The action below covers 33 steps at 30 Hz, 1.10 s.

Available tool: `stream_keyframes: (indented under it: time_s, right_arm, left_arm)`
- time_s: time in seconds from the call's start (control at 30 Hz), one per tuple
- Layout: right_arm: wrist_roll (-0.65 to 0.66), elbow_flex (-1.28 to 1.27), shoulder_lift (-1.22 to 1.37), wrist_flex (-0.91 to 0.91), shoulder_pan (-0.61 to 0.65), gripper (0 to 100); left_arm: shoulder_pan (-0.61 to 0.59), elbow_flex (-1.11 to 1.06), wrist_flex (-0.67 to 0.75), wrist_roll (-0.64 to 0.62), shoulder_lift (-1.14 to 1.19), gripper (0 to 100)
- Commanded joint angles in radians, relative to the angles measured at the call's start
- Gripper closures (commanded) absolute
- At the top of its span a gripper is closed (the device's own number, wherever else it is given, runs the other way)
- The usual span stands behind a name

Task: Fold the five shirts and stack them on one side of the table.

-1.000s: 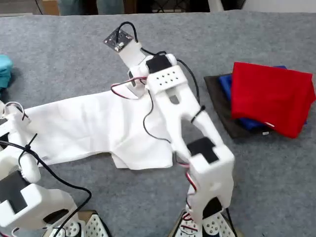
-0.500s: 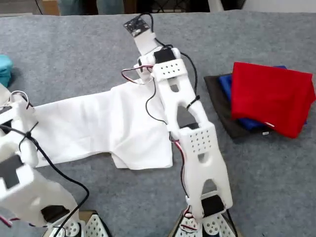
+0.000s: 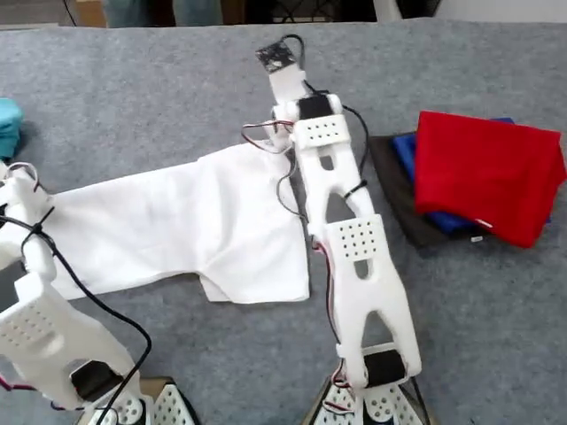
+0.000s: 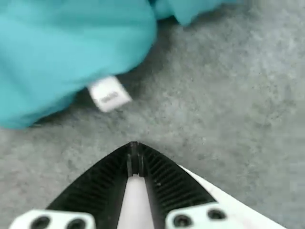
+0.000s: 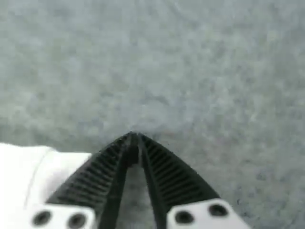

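Nearby: teal shirt (image 4: pixel 62 47), red-topped stack (image 3: pixel 487 173); my left gripper (image 4: pixel 133 148) and right gripper (image 5: pixel 133 138) are shut near the spread white shirt (image 3: pixel 177 221).

Bright, even light from above covers the grey counter (image 3: pixel 124 97). The white shirt (image 3: pixel 177 226) nearly washes out; soft, short shadows sit beneath the teal shirt (image 4: pixel 57 43).

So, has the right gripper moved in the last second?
Yes. The right gripper has swung toward the folded red shirt and out toward the table's far edge, at the white shirt's far corner.
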<state>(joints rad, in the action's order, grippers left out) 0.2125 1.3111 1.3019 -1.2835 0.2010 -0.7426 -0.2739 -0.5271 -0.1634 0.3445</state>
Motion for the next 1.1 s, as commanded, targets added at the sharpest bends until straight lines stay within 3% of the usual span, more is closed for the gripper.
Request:
stream_keyframes:
  time_s: [0.0,0.13,0.3,0.4,0.5,0.7,0.87,1.07]
  right_arm:
    - [-0.002,0.081,0.007,-0.002,-0.041,98.4]
    - [0.002,0.174,-0.002,-0.032,-0.040,98.4]
    - [0.002,0.363,-0.065,-0.222,0.037,98.4]
    - [0.002,0.349,-0.137,-0.315,0.094,98.4]
    - [-0.003,0.328,-0.196,-0.379,0.143,98.4]
    - [-0.005,0.321,-0.182,-0.419,0.193,98.4]
    - [-0.012,0.325,-0.077,-0.416,0.187,98.4]
    - [-0.074,0.334,0.067,-0.396,0.138,98.4]
  left_arm:
    - [-0.065,0.044,-0.005,-0.006,-0.008,97]
    - [-0.068,0.051,-0.038,0.000,-0.008,97]
    - [-0.062,0.054,-0.054,-0.003,-0.009,97]
    - [-0.064,0.054,-0.054,-0.005,-0.017,97]
    - [-0.058,0.045,-0.063,-0.005,-0.081,97]
    - [0.039,0.021,-0.226,-0.006,-0.321,97]
    - [0.136,-0.025,-0.212,-0.002,-0.325,97]
    - [0.170,-0.041,-0.044,0.037,-0.123,97]
